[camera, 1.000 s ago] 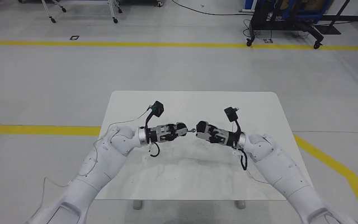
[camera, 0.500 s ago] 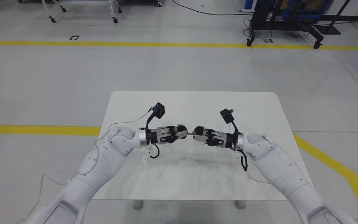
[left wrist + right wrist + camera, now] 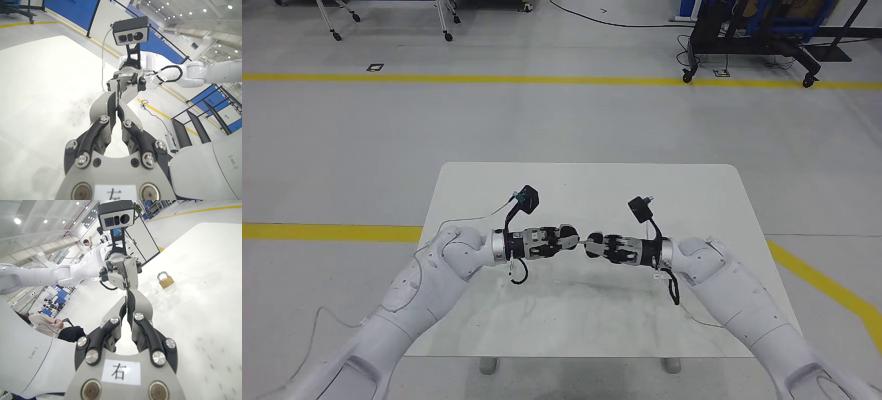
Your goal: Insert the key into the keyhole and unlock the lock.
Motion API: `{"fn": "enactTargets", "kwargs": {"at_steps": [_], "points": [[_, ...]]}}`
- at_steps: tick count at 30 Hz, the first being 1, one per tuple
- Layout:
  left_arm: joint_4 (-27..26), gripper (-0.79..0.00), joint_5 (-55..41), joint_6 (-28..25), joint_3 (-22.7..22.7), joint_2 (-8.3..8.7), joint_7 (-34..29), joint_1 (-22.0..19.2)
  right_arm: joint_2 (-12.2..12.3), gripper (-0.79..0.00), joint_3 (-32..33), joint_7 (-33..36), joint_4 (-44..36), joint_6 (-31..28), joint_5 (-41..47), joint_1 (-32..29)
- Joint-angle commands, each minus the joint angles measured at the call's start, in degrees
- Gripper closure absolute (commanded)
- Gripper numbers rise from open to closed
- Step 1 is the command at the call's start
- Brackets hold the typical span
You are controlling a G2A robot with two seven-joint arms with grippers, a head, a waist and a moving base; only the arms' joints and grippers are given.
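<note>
Both the left gripper [image 3: 117,102] and right gripper [image 3: 128,296] pinch together, tip to tip, on the key [image 3: 118,90], with the lock [image 3: 166,280] lying on the table [image 3: 198,298], nearer the left gripper.

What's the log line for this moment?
left gripper: shut | right gripper: shut, tips meeting left's | small silver metal key: between the tips, holder unclear | brass padlock with steel shackle: lying on white table, untouched
</note>
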Motion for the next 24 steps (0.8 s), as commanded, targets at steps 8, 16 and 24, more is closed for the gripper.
{"fn": "enactTargets", "kwargs": {"at_steps": [8,16,24], "points": [[0.5,-0.785,0.5,0.0,1.8,0.32,2.0,-1.2,-0.2,0.0,-0.5,1.0,0.1,0.0,-0.2,0.4],[2.6,-0.785,8.4,0.0,-0.9,2.15,8.1,-1.8,0.0,0.0,2.2,-3.2,1.0,0.0,-1.1,-0.3],[-4.2,-0.785,28.0,3.6,-12.8,8.44,8.7,2.4,-0.6,0.0,2.6,-8.2,2.8,0.0,-2.9,-0.4]]}}
